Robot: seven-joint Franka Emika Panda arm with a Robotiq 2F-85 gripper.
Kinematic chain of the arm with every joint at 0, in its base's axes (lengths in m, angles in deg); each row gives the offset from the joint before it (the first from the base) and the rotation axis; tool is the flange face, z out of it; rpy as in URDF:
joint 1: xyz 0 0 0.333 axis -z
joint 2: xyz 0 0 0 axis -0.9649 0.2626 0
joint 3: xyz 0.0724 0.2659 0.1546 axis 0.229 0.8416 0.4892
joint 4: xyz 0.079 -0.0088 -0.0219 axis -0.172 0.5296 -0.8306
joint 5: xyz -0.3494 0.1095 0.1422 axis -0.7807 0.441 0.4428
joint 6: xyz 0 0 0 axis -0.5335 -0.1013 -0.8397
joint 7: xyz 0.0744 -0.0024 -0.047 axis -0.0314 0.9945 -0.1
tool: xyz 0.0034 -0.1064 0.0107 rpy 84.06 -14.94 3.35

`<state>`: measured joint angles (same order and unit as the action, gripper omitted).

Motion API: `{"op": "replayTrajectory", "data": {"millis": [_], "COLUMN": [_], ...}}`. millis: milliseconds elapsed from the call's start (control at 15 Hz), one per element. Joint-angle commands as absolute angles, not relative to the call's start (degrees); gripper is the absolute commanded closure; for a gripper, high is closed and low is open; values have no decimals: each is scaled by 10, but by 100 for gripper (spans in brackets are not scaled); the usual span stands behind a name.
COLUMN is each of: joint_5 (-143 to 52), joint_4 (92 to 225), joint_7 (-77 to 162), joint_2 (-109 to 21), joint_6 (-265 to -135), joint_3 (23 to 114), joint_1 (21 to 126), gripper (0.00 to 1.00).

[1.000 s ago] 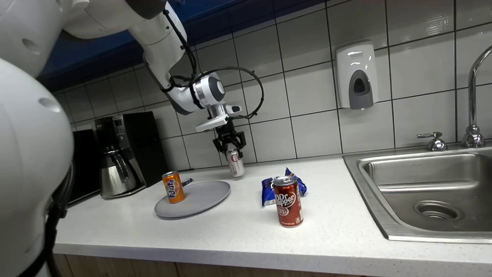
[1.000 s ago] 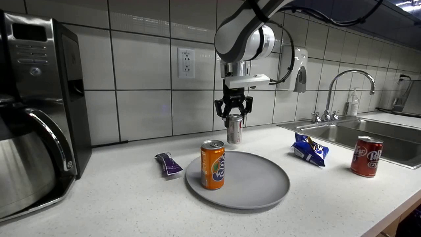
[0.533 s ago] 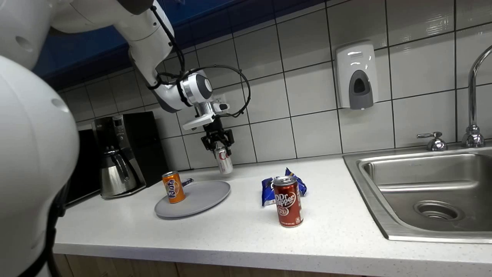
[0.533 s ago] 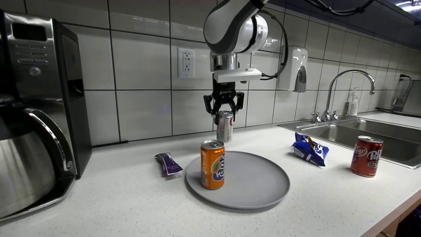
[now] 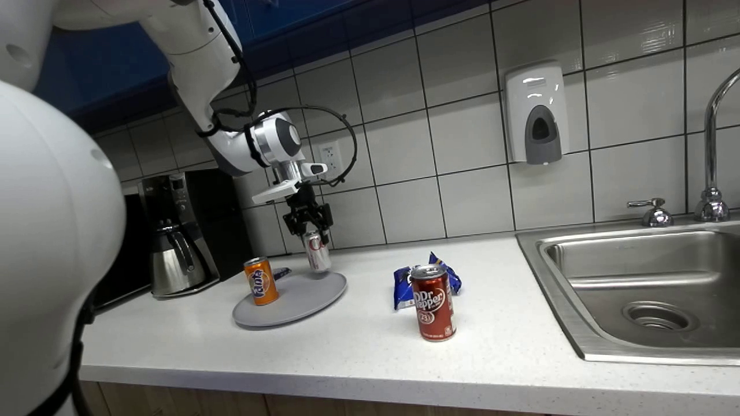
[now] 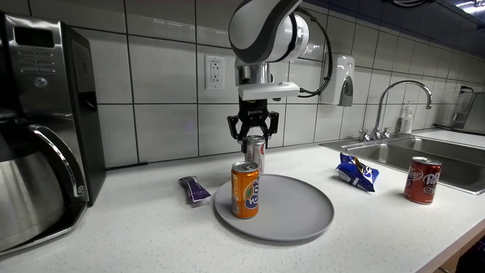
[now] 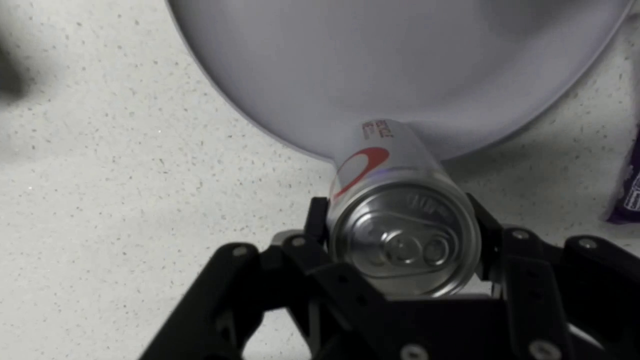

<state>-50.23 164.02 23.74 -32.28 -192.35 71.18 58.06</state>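
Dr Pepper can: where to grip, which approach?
Upper side walls, from straight above, probably: the Dr Pepper can stands upright with smooth, round sides and nothing over its top. The gripper would first need to free its jaws of the silver can.

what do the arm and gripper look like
The arm is rounded, white and dark grey, with a silver wrist collar, a white bar and a looping black cable. The gripper is black, with hinged fingers and pale lettering.

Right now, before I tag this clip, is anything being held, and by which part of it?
Yes, a silver soda can: the pincer clasps it by opposite sides of its upper body, near the top.
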Motion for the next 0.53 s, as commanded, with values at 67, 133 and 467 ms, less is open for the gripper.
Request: {"op": "replayTrajectory", "data": {"millis": [67, 133, 467], "joint_5": [-510, -510, -510], "joint_4": [1731, 1743, 1788], "joint_7": [196, 189, 172], "joint_2": [-385, -391, -408], "joint_6": [-1958, -1962, -1978], "joint_3": [723, 724, 729], "joint_1": [573, 571, 567], "gripper": [61, 61, 61]}}
